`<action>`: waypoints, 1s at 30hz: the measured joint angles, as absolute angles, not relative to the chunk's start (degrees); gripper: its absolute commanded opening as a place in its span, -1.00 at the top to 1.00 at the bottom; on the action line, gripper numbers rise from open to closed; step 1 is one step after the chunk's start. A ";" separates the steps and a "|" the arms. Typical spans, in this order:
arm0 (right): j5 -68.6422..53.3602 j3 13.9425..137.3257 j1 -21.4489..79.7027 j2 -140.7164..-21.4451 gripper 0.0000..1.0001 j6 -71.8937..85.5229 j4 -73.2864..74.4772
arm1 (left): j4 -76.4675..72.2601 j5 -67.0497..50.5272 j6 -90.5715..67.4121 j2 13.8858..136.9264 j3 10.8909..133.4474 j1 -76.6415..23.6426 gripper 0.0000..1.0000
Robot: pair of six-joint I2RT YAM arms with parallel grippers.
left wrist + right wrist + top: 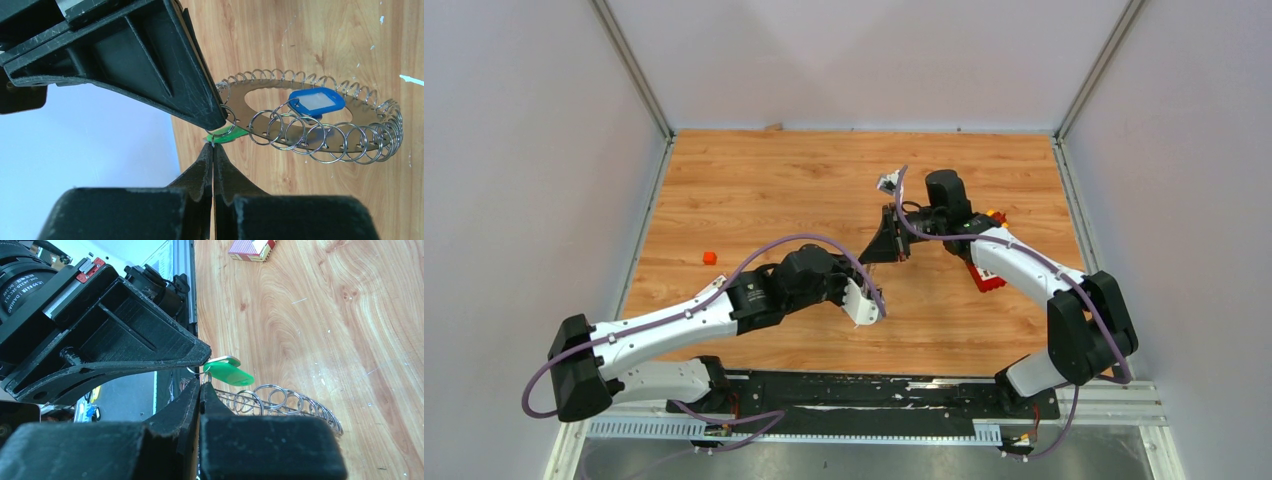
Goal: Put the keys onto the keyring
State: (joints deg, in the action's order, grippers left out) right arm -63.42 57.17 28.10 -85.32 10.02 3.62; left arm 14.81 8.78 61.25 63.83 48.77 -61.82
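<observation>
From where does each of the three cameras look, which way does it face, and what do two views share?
Top external: above and behind the robot, facing down on the table; left arm and right arm show.
Left wrist: on the left arm, facing along the left gripper to the keyring and blue key.
Right wrist: on the right arm, facing along the right gripper toward the green key and left gripper.
Shared: both wrist views show the green key by both grippers' tips.

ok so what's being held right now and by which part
The green key, by the small wire loop at its head: left hand seems pinched shut on it, and right hand on a ring of the keyring.
</observation>
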 measured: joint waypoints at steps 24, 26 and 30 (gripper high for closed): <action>-63.53 57.14 27.66 -85.32 1.00 11.97 2.28 | 14.24 9.65 62.96 64.14 48.66 -62.48 1.00; -63.55 57.14 27.64 -85.32 1.00 11.99 2.24 | 14.26 9.63 63.18 64.16 48.66 -62.48 1.00; -63.66 57.04 27.51 -85.32 1.00 12.34 1.85 | 14.28 9.63 63.40 64.16 48.66 -62.48 1.00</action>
State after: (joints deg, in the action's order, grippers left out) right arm -63.66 57.04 27.51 -85.32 12.34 1.85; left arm 14.28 9.63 63.40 64.16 48.66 -62.48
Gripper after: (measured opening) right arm 0.017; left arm 0.006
